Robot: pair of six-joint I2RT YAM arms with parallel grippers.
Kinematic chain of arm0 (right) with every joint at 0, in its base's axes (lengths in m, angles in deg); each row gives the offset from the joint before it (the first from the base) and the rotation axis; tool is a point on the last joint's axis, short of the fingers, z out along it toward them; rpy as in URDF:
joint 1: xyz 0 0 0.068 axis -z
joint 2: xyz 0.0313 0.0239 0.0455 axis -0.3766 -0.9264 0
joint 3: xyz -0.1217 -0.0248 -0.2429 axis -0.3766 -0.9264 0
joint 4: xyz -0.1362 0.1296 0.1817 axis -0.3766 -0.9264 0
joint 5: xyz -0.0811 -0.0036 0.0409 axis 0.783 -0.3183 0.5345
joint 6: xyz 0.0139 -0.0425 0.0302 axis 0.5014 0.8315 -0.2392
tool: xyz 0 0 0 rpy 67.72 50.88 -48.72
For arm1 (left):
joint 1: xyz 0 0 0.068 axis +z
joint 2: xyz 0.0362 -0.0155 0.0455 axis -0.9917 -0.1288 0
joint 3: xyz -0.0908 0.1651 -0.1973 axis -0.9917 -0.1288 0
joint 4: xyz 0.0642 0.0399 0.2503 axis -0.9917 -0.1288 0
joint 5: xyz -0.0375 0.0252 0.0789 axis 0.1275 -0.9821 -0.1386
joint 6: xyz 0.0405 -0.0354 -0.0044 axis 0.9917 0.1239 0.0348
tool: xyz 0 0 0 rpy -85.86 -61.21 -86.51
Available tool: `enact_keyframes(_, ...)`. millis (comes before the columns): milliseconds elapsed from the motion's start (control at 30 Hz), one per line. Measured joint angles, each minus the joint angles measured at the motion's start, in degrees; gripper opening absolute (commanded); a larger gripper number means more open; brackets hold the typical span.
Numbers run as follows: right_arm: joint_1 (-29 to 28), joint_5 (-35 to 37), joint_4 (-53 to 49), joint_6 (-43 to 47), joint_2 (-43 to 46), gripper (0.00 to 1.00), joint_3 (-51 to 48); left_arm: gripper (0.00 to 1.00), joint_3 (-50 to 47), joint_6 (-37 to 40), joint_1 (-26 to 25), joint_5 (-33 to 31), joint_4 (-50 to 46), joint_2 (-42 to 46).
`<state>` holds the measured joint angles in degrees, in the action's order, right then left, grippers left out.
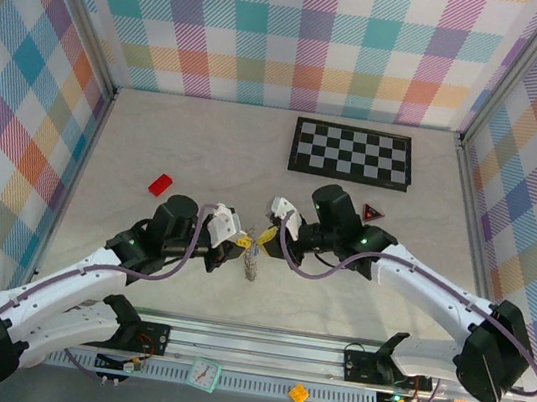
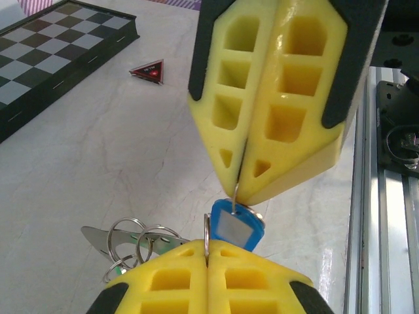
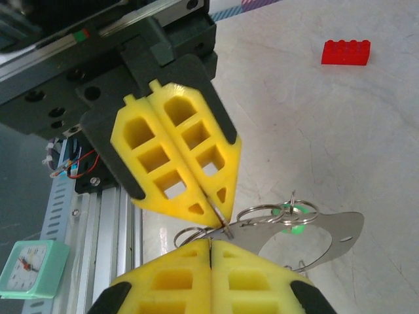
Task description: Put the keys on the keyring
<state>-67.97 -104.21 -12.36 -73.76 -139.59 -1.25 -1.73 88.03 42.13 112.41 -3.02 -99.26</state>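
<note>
Both arms met over the middle of the table [image 1: 205, 151], tips almost touching. The left gripper [image 2: 206, 247] was fully closed, pinching a thin wire ring edge-on in its seam. This ring appeared to belong to the keyring [image 2: 141, 241]. The right gripper [image 2: 239, 188] was also fully closed, nipping the fine wire loop at the top of the blue key [image 2: 236, 226].

The blue key hung down from the right gripper's tips. The rest of the keyring, with its flat plate [image 3: 334, 232] and the green key [image 3: 292, 220], trailed off to one side of the pinch point.

Judgement: the coming move turns on the short gap between the two pinched wires. The right arm carries the key and the left presents the ring. Whether the loop was already threaded could not be told.
</note>
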Motion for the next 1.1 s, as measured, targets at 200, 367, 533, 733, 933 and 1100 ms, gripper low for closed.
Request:
enact_keyframes(200,0.0,0.7,1.2,-1.3,-0.7,0.0,0.4,0.0,0.0,-0.2,0.0,0.0,0.0,0.0)
enact_keyframes(367,0.0,1.0,1.2,-1.6,-1.1,0.0,0.9,0.0,0.0,-0.2,0.0,0.0,0.0,0.0)
enact_keyframes(533,0.0,1.0,1.1,-1.7,-1.2,0.0,1.0,0.0,0.0,-0.2,0.0,-0.1,0.0,0.0)
enact_keyframes(733,0.0,1.5,0.6,-1.7,-1.2,0.0,1.0,0.0,0.0,-0.8,0.0,-0.9,0.0,0.0)
enact_keyframes(933,0.0,1.2,0.2,-1.7,-1.0,0.0,1.0,0.0,0.0,-1.2,0.0,-1.1,0.0,-0.1)
enact_keyframes(1100,0.0,0.6,0.2,-1.8,-1.0,0.0,1.0,0.0,0.0,-1.2,0.0,-1.1,0.0,-0.3)
